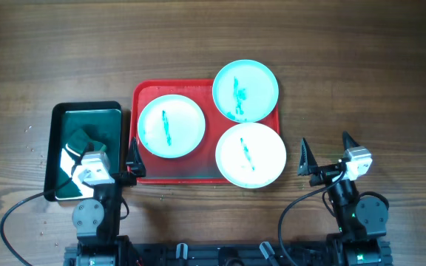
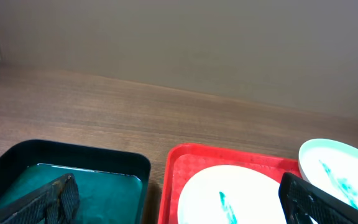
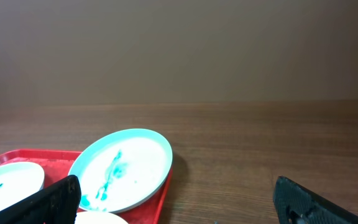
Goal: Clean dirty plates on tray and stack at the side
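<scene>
Plates (image 1: 187, 122), all three smeared teal, rest on the red tray (image 1: 148, 94) while left claw (image 1: 100, 151) and right claw (image 1: 326, 144) hang released; cleaning seems unstarted, so next comes grasping one.

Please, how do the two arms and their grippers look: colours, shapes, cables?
Both arms are mostly black, with grey round joints. The left gripper and the right gripper each have two black, pointed, wedge-shaped fingers with textured inner faces. A white block sits at each wrist. A thin black cable loops from each base. No markings are readable.
</scene>
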